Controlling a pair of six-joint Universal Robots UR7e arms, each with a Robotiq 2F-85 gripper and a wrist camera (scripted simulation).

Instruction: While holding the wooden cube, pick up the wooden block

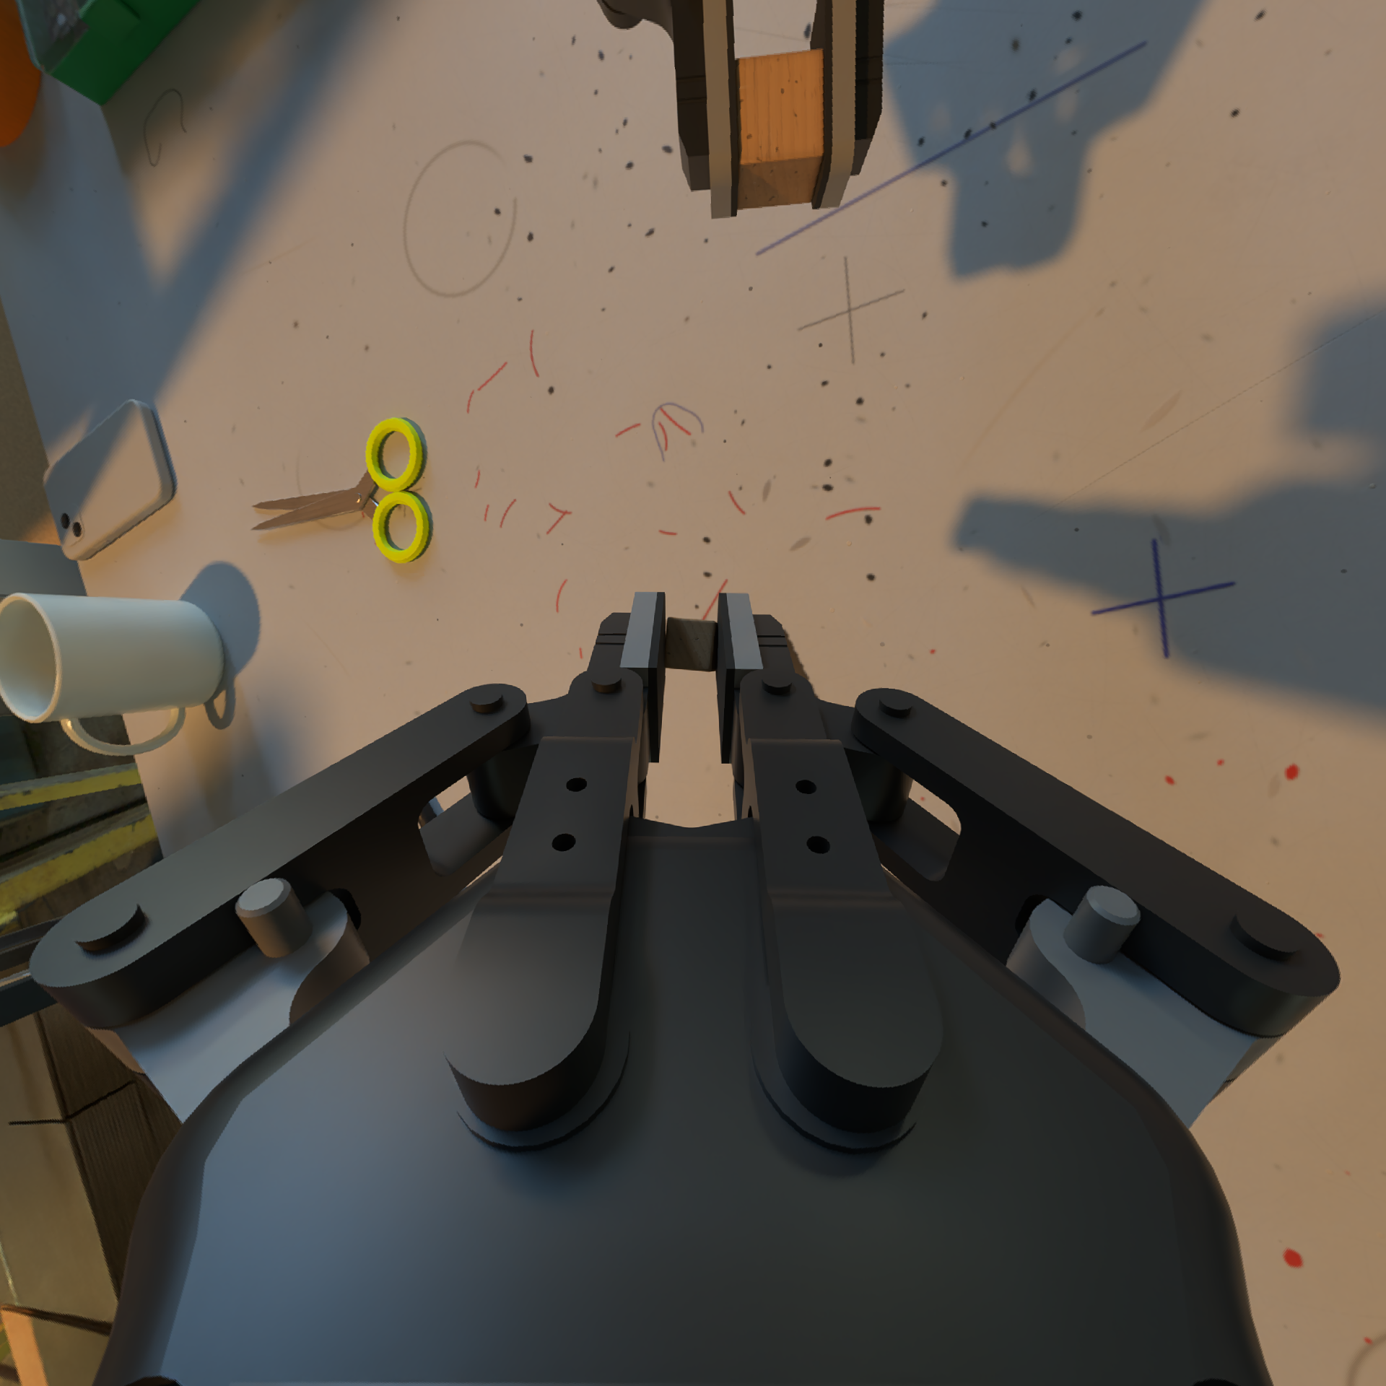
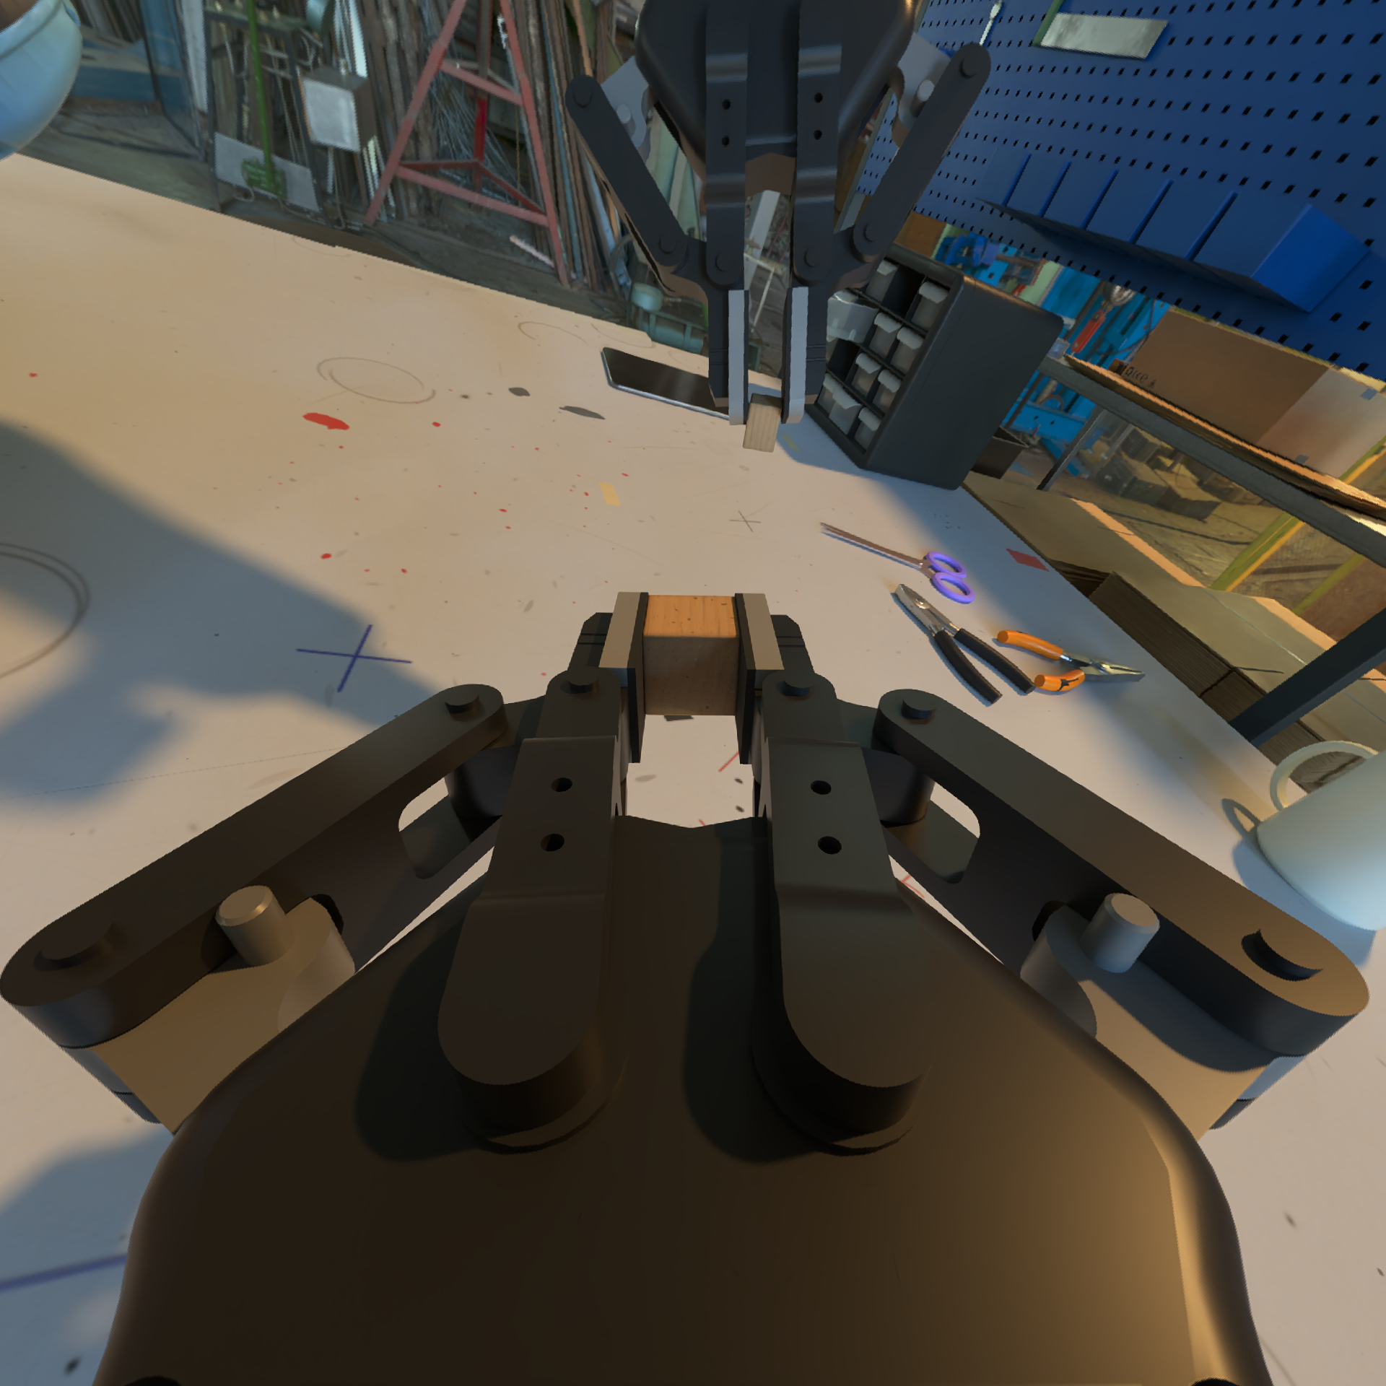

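In the left wrist view my left gripper (image 1: 691, 626) is shut on a small pale wooden block (image 1: 690, 643), which it holds over the marked tabletop (image 1: 975, 420). My right gripper (image 1: 780, 199) shows at the top of that view, shut on an orange-brown wooden cube (image 1: 780, 112). In the right wrist view my right gripper (image 2: 690, 622) grips the wooden cube (image 2: 688, 652) above the table. Farther off, the left gripper (image 2: 765, 409) points down with the block (image 2: 760, 433) sticking out below its fingertips.
The left wrist view has yellow-handled scissors (image 1: 397, 487), a phone (image 1: 109, 480), a white mug standing upright and a green box (image 1: 105, 37) at the left. The right wrist view has purple scissors (image 2: 949, 574), two pliers (image 2: 967, 652), a black drawer organiser (image 2: 930, 367) and a mug (image 2: 1327, 832).
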